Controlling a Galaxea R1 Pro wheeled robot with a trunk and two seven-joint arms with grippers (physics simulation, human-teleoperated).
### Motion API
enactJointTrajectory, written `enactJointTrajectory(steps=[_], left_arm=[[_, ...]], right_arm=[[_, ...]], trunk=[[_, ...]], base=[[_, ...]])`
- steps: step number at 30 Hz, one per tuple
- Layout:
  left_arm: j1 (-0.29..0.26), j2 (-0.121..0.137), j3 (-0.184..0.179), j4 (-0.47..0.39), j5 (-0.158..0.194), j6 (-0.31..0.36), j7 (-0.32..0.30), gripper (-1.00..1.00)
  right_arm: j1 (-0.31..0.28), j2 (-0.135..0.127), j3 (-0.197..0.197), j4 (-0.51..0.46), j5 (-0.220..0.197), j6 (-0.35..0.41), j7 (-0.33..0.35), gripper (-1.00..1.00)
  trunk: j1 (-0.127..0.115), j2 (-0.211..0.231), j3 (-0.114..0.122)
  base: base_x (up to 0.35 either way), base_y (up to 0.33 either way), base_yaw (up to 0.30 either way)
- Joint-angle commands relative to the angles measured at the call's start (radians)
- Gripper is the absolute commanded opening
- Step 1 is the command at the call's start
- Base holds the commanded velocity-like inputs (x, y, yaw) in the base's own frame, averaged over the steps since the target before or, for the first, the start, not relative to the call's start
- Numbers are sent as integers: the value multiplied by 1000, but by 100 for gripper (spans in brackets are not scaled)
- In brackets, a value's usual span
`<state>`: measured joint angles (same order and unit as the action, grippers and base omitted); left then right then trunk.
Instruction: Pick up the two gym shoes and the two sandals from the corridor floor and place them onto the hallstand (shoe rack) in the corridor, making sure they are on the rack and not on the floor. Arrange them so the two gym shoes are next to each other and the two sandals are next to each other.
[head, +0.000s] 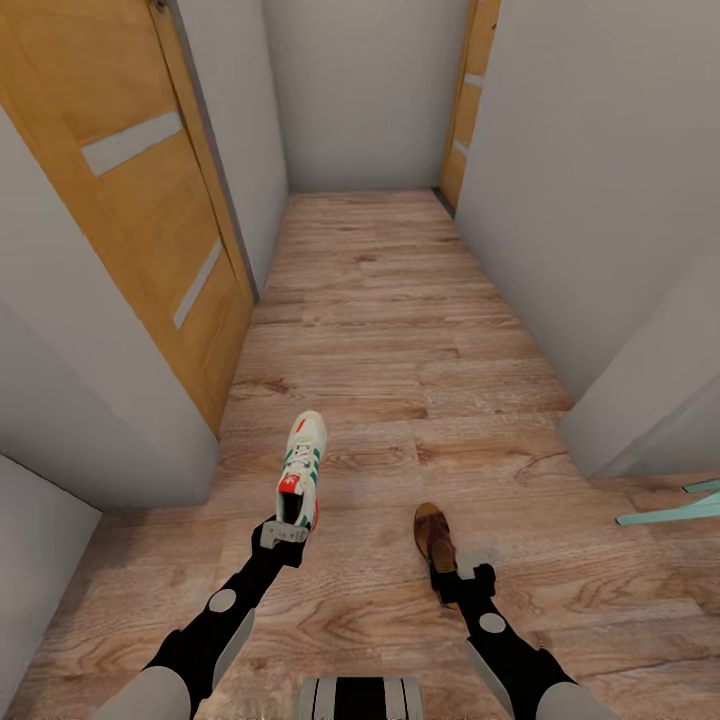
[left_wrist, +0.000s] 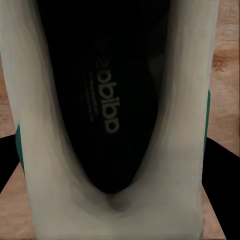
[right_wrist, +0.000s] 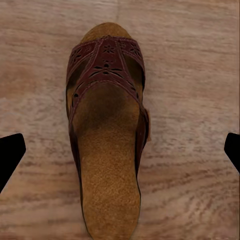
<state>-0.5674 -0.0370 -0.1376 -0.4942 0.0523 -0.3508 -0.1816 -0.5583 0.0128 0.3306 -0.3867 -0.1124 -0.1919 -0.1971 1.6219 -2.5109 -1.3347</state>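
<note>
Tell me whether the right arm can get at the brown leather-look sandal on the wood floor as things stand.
Probably yes: the right gripper hangs open right at the brown leather-look sandal, its dark fingers wide on either side, with nothing between them.

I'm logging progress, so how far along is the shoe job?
Nothing looks racked yet. In hand: the left gripper holds one gym shoe by its heel, and the right gripper sits at a sandal, its fingers wide on either side in the wrist view. Left: carrying both to the rack, then the other two.
</note>
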Motion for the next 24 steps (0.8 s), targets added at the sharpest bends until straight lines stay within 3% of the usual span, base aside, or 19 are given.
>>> enactJointTrajectory(steps=[1,15,22,24], left_arm=[[-1,0,-2,1,6,-3,-3,-100],[-24,-6,3,0,5,4,-73,-100],[-28,-7,3,0,4,6,-71,-100],[-28,-7,3,0,4,6,-71,-100]], right_arm=[[-1,-1,9,6,-10,-5,-6,100],[-1,-8,8,35,-13,-6,-5,100],[0,-5,7,36,-16,-6,-5,100],[0,-5,6,36,-16,-6,-5,100]], trunk=[[0,-1,-5],[6,-4,-59],[6,-4,-59],[7,-4,-69]], base=[[0,0,0],[0,0,0],[0,0,0],[0,0,0]])
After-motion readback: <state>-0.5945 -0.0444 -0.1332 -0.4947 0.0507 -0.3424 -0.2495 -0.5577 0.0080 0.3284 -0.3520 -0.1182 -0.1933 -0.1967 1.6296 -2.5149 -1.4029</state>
